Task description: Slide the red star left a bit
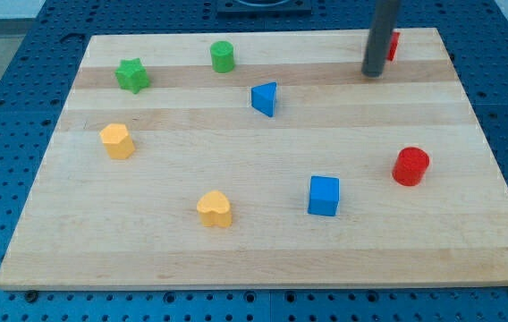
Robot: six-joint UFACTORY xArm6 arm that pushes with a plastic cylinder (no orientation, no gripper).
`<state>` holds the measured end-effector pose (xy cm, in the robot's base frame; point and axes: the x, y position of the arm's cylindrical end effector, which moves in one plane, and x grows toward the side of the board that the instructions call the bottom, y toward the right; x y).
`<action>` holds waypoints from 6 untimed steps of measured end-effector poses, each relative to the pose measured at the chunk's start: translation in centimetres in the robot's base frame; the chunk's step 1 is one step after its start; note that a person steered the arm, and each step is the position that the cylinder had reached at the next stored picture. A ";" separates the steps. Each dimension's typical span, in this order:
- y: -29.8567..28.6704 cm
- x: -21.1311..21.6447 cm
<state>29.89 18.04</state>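
The red star [393, 45] sits near the board's top right edge, mostly hidden behind my rod; only a red sliver shows at the rod's right side. My tip [374, 73] rests on the board just left of and below the star, touching or nearly touching it. A red cylinder [410, 166] stands at the right middle, well below the star.
A green cylinder [223, 56] and a green star [132, 75] lie at the top left. A blue triangular block [265, 98] is at centre top. A blue cube [324, 195] is lower centre. Yellow blocks lie at left [117, 140] and bottom centre [215, 208]. The wooden board [263, 255] lies on a blue pegboard.
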 end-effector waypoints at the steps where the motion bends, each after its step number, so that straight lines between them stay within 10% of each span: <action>1: 3.9 -0.2; 6: 0.2 -6.9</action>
